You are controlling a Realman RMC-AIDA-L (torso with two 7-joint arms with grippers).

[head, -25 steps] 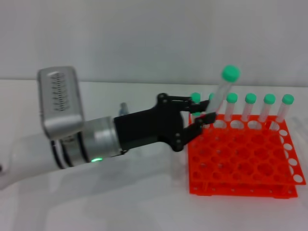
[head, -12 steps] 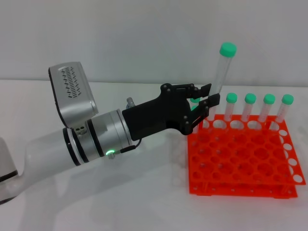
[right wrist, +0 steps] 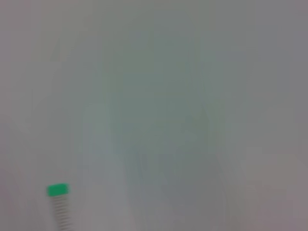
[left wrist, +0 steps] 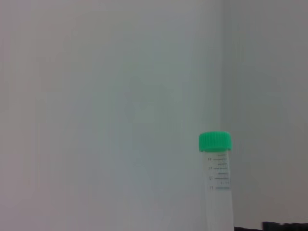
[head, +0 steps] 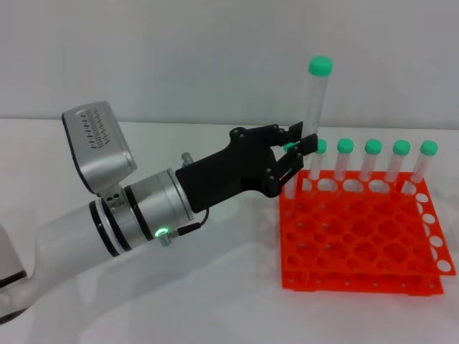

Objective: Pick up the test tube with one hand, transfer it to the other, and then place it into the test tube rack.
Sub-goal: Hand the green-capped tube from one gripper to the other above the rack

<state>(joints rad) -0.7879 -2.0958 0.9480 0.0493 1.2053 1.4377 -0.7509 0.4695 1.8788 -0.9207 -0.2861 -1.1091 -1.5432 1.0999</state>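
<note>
My left gripper (head: 304, 153), black on the white-silver arm with the green light, is shut on the lower part of the test tube (head: 313, 107). The clear tube with its green cap stands almost upright above the back left corner of the orange-red test tube rack (head: 362, 240); its bottom end is hidden behind the fingers. The tube also shows in the left wrist view (left wrist: 217, 185). The right wrist view shows a green-capped tube (right wrist: 59, 204) far off; I cannot tell which one. My right gripper is out of view.
Several identical green-capped tubes (head: 373, 161) stand in the rack's back row. One more stands in front of that row, at the rack's left end. The rack's other holes are empty. The white table (head: 215, 301) lies in front of and left of the rack, with a plain wall behind.
My left gripper has shifted the tube a little left. The tube has gone from tilted right to nearly upright.
</note>
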